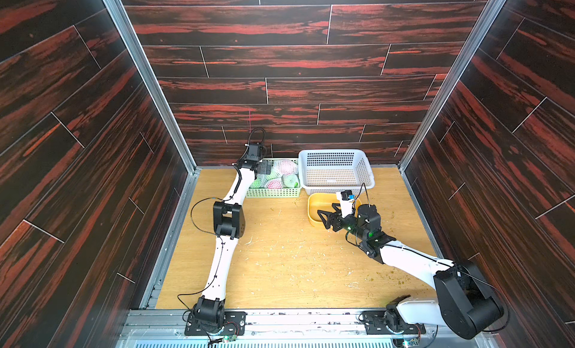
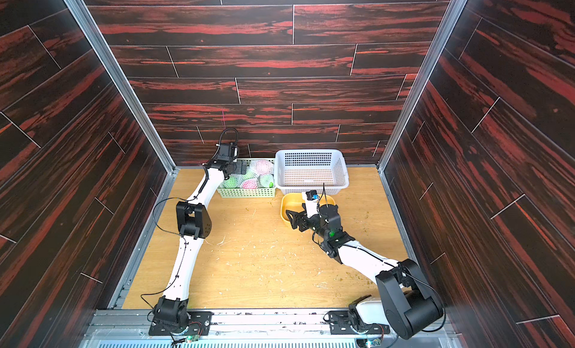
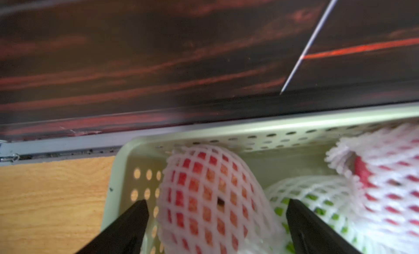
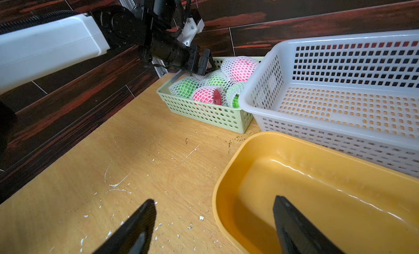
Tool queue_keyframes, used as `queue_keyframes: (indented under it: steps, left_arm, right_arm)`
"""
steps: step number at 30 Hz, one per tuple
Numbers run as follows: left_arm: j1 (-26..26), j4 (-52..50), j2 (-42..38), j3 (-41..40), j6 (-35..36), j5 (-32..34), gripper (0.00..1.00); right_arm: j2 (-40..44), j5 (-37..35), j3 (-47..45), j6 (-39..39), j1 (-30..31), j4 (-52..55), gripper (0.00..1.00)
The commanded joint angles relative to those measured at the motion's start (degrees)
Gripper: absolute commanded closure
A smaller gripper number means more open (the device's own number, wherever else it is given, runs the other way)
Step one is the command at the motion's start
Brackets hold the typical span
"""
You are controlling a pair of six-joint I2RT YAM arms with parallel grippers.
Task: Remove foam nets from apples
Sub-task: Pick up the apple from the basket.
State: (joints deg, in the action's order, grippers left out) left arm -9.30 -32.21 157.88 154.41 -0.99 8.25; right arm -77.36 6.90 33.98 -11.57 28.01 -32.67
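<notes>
Right wrist view takes in all three containers on the table (image 4: 113, 162). Largest is the white basket (image 4: 328, 137), standing by the back wall (image 4: 294, 26); its perforated floor and sides show bare. Against its front side stands the yellow tub (image 4: 328, 207), glossy inside, its floor likewise bare. The green basket (image 4: 204, 114) sits just beside the white basket on the robot's left, also by the wall. It holds the apples (image 4: 240, 66), red and green, piled together and wrapped in the nets (image 4: 183, 88). One red apple (image 4: 207, 95) shows bare skin where its net gapes at the end.

The left gripper (image 3: 217, 203) reaches into the green basket at its left end. In the left wrist view its jaws stand wide apart on either side of a second red apple (image 3: 204, 184), netted, with nothing pinched. Whether a finger touches the mesh I cannot tell. A netted green apple (image 3: 317, 193) lies just beside it. The right gripper (image 4: 214, 199) hangs at the tub's left rim, jaws wide apart and holding nothing, one finger over the table, the other over the tub. White flecks (image 4: 115, 184) lie scattered on the table.
</notes>
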Motion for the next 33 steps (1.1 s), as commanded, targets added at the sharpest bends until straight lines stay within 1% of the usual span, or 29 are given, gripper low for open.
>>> queue_keyframes:
  steps: [1, 13, 14, 16, 19, 21, 25, 29, 31, 33]
  left_arm:
    - [-0.08, 2.07, 1.92, 1.05, 0.47, 1.40, 0.00]
    - [0.09, 5.89, 4.53, 2.39, 0.53, 2.48, 0.04]
    - [0.14, 6.14, 4.76, 2.47, 0.47, 2.24, 0.05]
    - [0.12, 6.45, 4.94, 2.48, 0.55, 1.95, 0.11]
    - [0.13, 6.42, 4.64, 2.39, 0.48, 1.96, 0.14]
    - [0.10, 6.04, 4.27, 2.30, 0.52, 1.86, 0.20]
    - [-0.21, 6.57, 2.59, 0.57, 0.99, 1.76, 0.22]
    - [-0.30, 6.59, 0.71, -0.96, 1.22, 2.28, 0.26]
    - [-0.28, 6.67, -0.12, -1.37, 1.35, 2.44, 0.31]
    - [-0.52, 6.87, -0.88, -1.62, 1.65, 2.86, 0.31]
  right_arm:
    - [-1.13, 0.46, 0.41, -0.29, 0.47, -0.89, 0.15]
    - [-1.95, 0.63, 0.65, -0.80, 0.47, -1.08, 0.15]
    - [-2.07, 0.65, 0.65, -0.90, 0.48, -1.13, 0.15]
    - [-2.26, 0.69, 0.70, -1.06, 0.48, -1.25, 0.15]
    - [-2.22, 0.44, 0.81, -1.08, 0.48, -0.83, 0.15]
    - [-2.18, 0.07, 0.85, -1.06, 0.47, -0.69, 0.15]
    - [-2.26, -0.05, 1.09, -1.08, 0.48, -0.30, 0.15]
    - [-2.27, -0.04, 1.35, -1.17, 0.47, -0.03, 0.15]
    - [-2.34, -0.04, 1.44, -1.18, 0.43, 0.18, 0.16]
    - [-2.42, 0.00, 1.53, -1.23, 0.49, 0.29, 0.16]
